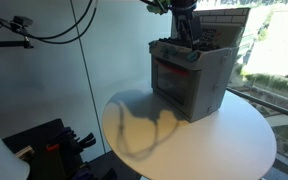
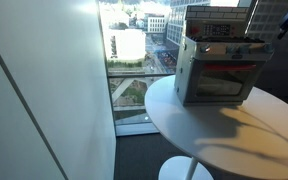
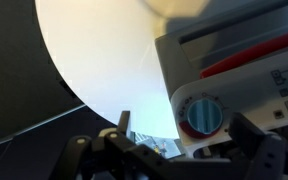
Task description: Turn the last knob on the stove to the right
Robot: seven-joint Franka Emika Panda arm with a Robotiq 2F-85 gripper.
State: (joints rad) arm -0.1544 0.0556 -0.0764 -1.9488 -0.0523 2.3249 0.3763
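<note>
The stove (image 1: 189, 80) is a small grey toy oven with a red-trimmed window door, standing on a round white table (image 1: 234, 140). It also shows in an exterior view (image 2: 219, 72). My gripper (image 1: 187, 38) hangs at the stove's top front edge. In the wrist view a blue ribbed knob (image 3: 203, 117) on a white and red dial sits between my fingers (image 3: 183, 122), closer to the right finger. The fingers are spread and do not touch it. The other knobs are hidden or too small to tell apart.
The table stands by a floor-to-ceiling window (image 2: 134, 60) with a city view. A white wall panel (image 2: 44, 90) is beside it. Dark equipment lies low next to the table, and cables hang higher up. The brick-patterned back panel (image 2: 219, 18) rises behind the cooktop.
</note>
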